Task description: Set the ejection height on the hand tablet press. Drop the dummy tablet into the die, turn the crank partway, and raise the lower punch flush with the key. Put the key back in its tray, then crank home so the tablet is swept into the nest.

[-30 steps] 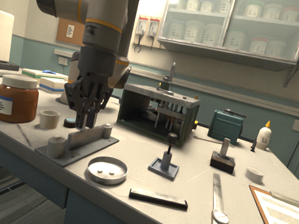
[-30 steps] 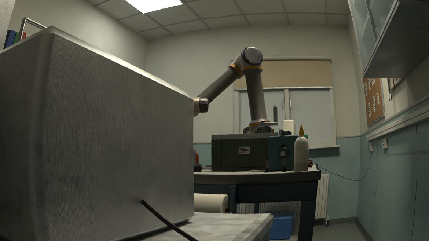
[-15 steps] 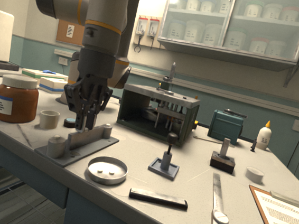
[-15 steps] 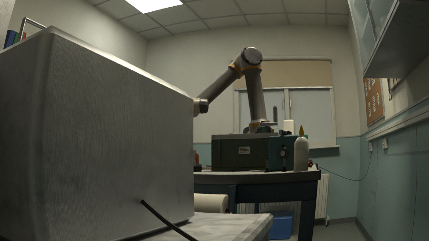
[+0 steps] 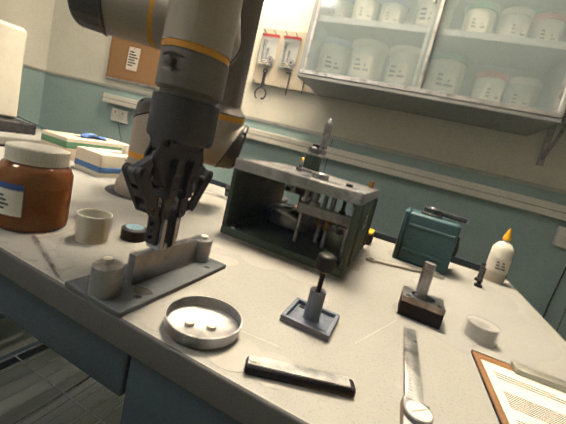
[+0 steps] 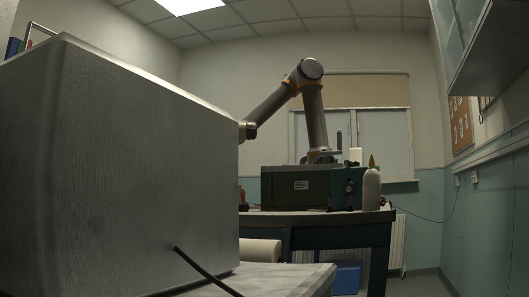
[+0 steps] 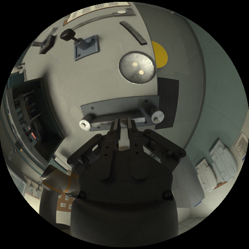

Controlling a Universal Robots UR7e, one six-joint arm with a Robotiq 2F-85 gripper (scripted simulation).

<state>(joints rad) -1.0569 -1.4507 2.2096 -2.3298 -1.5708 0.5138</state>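
Observation:
A large steel box hides my gripper in the second side camera, where only the arm shows above the tablet press [image 6: 295,186]. On the near-left bench, a grey base plate [image 5: 145,277] carries two short posts with an upright flat metal bar [image 5: 160,260] [image 7: 118,120] between them. The dark green tablet press [image 5: 300,220] stands behind it at mid-bench. A round metal dish [image 5: 203,321] [image 7: 136,67] with two small tablets sits in front of the plate. My gripper [image 5: 164,242] [image 7: 123,123] points down over the bar's top edge and its fingers are apart.
A brown jar [image 5: 34,186], a small white cup [image 5: 93,225] and a dark puck with a blue top [image 5: 133,232] stand left of the gripper. A knobbed lever on a blue base [image 5: 312,305], a peg block [image 5: 422,300], a black bar [image 5: 299,376] and a steel ruler [image 5: 412,370] lie to the right.

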